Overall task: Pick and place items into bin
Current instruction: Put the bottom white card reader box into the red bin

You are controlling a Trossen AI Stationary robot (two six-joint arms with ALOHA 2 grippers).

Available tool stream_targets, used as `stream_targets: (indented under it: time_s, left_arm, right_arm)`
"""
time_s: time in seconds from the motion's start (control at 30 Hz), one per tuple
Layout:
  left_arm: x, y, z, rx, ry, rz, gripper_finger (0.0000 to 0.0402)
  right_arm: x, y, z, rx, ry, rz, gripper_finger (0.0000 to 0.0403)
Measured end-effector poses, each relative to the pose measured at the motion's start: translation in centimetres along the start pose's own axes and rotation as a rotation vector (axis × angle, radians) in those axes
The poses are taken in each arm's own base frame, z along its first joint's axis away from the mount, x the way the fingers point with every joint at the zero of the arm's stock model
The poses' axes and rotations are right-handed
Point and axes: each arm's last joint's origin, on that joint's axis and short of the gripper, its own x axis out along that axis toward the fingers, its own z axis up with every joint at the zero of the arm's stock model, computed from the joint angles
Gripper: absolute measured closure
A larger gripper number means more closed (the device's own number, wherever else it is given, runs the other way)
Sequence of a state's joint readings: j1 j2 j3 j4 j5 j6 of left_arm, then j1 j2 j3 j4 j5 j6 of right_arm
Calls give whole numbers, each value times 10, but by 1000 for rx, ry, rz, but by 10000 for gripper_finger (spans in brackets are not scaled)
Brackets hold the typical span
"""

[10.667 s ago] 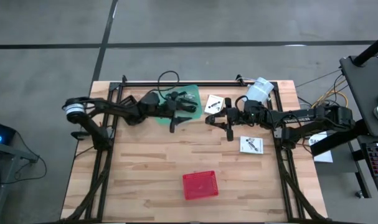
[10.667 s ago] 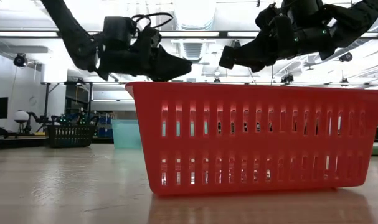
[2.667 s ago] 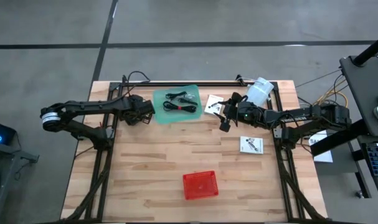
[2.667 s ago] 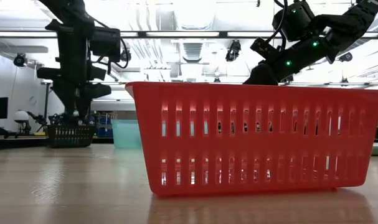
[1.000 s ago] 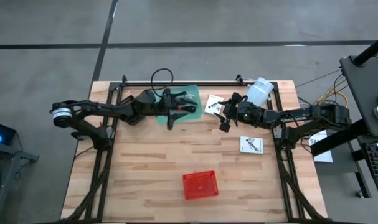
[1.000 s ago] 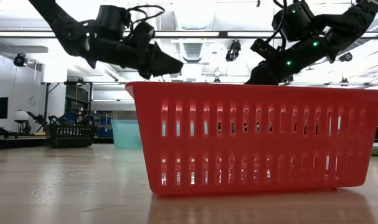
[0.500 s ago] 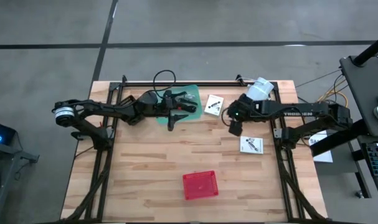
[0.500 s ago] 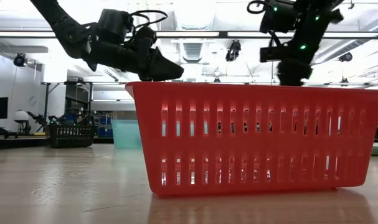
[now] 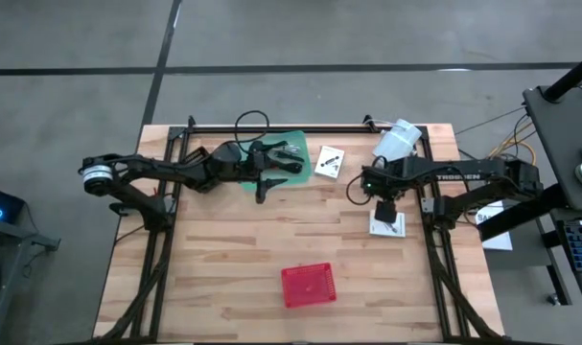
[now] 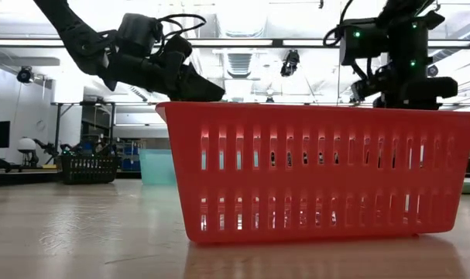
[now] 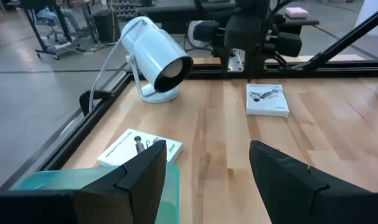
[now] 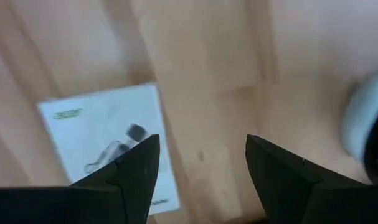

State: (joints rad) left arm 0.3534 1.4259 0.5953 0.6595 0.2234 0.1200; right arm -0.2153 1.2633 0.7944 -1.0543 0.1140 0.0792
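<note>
The table (image 9: 223, 259) is a light wooden butcher-block top with a black metal frame along its far edge and sides, standing on a grey concrete floor crossed by dark seams. In the low view the room behind is a bright workshop with ceiling lights, shelving and a dark wire basket on a distant bench.

One red slotted plastic bin (image 9: 308, 285) sits near the front middle of the table, well apart from everything else; nothing can be seen inside it from above. One translucent green plastic tray (image 9: 271, 159) lies at the far left-centre, holding thin black coiled cables (image 9: 283, 158) whose number cannot be told. Two small white boxes with black marks are visible: one box (image 9: 329, 161) just right of the tray, the other box (image 9: 387, 222) further right and nearer the front. One large white lamp stands at the far right corner.

There are two dark arms. The left gripper (image 9: 264, 184) reaches over the near edge of the green tray, its fingers (image 11: 145, 180) spread apart and holding nothing. The right gripper (image 9: 386, 209) hangs directly above the nearer white box, its fingers (image 12: 136, 171) apart with nothing between them, the box showing beneath in the right wrist view.
</note>
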Motion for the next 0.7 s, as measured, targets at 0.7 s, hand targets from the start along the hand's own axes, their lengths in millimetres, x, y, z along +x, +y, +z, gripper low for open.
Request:
stream_targets:
  time_s: [0.7]
  left_arm:
    - [-2, -1, -8, -15, 33, -4, 189]
  right_arm:
    - [4, 11, -2, -89, 0, 102, 179]
